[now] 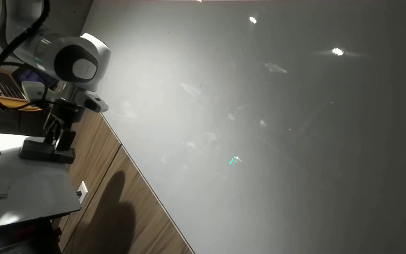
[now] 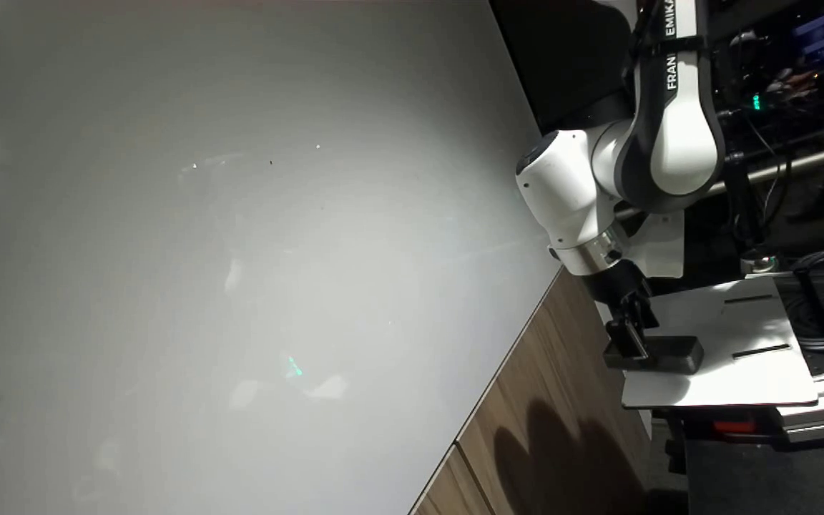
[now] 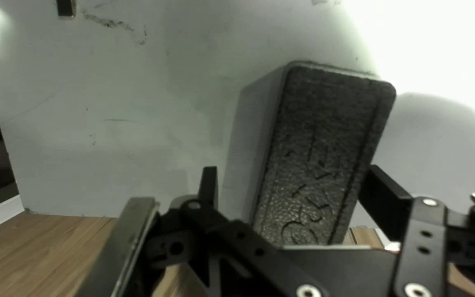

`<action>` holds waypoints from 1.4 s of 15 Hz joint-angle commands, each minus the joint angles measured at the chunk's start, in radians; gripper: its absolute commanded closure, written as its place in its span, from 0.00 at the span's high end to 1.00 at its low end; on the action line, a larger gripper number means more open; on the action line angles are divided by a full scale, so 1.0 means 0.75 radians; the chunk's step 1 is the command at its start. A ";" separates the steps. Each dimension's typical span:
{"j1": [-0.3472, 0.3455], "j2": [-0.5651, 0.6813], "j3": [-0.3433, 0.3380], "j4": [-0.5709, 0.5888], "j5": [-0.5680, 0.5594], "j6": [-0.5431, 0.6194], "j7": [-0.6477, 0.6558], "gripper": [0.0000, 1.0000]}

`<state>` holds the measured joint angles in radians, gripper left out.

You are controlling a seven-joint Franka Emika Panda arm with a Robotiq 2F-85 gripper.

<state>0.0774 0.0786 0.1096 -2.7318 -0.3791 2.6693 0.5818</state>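
A dark grey block [image 3: 324, 136], long and rough-topped with rounded corners and engraved marks, rests on a pale plate [image 3: 138, 95]. In the wrist view my gripper [image 3: 293, 183] has its jaws on either side of the block's near part. A visible gap separates the left finger from the block, while the right fingertip overlaps the opposite edge; contact there cannot be told. The block's near end is hidden behind the gripper body. Both exterior views show the gripper [image 1: 56, 141] [image 2: 632, 343] pointing down at one end of the block [image 1: 34, 150] [image 2: 677, 355].
Thin dark slots [image 2: 761, 351] cut the plate, whose edge [image 1: 76, 210] lies close to wood panelling [image 1: 118, 197] with a white socket [image 1: 83, 190]. A large glossy grey surface [image 1: 206, 106] borders the panelling. A laptop [image 1: 7, 86] and black cable [image 1: 12, 47] are near the arm.
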 commanded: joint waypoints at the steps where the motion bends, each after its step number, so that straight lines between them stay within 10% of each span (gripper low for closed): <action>1: 0.027 0.017 -0.038 0.023 0.024 0.020 -0.018 0.56; 5: 0.029 0.017 -0.055 0.033 0.014 0.021 -0.014 0.30; 21: -0.008 -0.035 -0.121 -0.021 0.051 0.008 -0.322 0.29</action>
<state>0.0624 0.0605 0.0013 -2.7487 -0.3805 2.6706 0.4019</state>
